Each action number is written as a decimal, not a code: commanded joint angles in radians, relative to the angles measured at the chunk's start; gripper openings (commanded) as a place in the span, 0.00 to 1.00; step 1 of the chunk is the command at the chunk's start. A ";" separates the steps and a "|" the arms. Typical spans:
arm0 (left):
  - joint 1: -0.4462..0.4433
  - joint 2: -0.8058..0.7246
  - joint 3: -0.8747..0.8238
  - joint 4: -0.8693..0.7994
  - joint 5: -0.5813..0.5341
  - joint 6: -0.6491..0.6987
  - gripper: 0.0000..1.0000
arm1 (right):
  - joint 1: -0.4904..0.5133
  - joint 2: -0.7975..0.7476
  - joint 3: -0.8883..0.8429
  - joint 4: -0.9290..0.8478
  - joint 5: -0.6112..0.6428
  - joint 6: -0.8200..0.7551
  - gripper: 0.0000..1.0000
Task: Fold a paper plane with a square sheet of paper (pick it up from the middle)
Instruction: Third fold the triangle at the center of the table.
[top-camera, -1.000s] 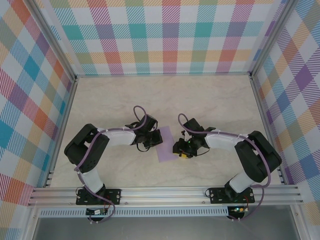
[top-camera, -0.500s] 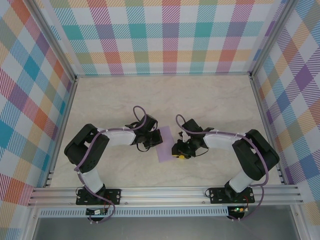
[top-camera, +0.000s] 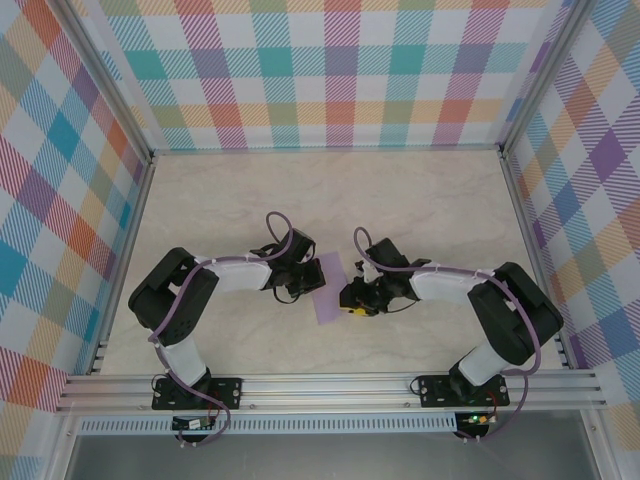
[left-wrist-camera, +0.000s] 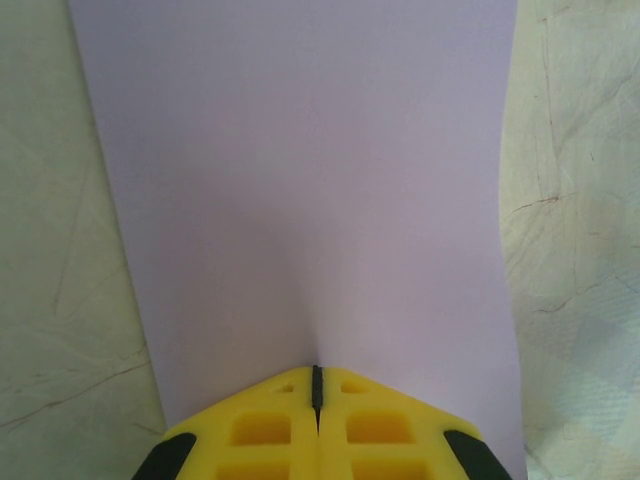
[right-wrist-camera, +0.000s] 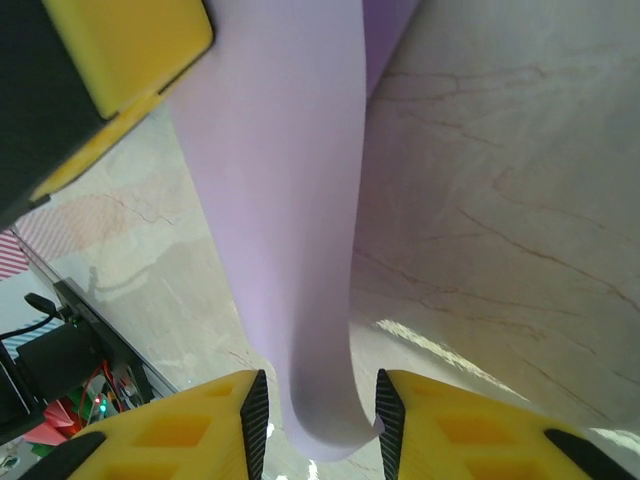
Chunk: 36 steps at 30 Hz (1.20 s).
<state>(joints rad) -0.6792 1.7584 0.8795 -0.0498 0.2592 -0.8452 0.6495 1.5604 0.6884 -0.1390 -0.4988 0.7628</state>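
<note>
1. I am viewing from overhead: both arms are reaching inward over the marbled worktop (top-camera: 420, 200) and meeting near its middle.
2. The square sheet of paper (left-wrist-camera: 310, 180) is lying between the two tools, slightly nearer the front edge than the back wall.
3. The left tool (left-wrist-camera: 317, 388) is showing its yellow fingers pressed tightly together, with only a thin dark seam between them.
4. In the left wrist view the sheet is puckering toward that seam and spreading out on either side of the fingertips, so I am recording this tool as pinching the sheet.
5. In the right wrist view the paper is rising off the worktop as a curved band, running from the left tool's yellow finger down toward the camera.
6. The right tool (right-wrist-camera: 320, 425) is standing with its jaws apart, straddling the rolled lower edge of the sheet.
7. That rolled edge is touching the black pad (right-wrist-camera: 388, 415) on one side; I cannot tell whether it is touching the other.
8. The sheet is showing no sharp crease.
</note>
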 joint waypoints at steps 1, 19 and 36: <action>-0.004 0.024 -0.033 -0.082 -0.047 0.007 0.04 | -0.003 -0.010 0.016 0.065 -0.004 -0.005 0.37; -0.005 0.001 -0.022 -0.065 -0.028 0.028 0.04 | -0.007 -0.006 -0.012 0.012 -0.028 0.096 0.32; -0.003 -0.143 -0.061 0.076 -0.049 0.006 0.19 | -0.007 -0.080 -0.002 -0.099 0.051 0.168 0.03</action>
<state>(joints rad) -0.6796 1.7039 0.8543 -0.0147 0.2649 -0.8196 0.6476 1.4681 0.6621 -0.2070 -0.4561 0.9199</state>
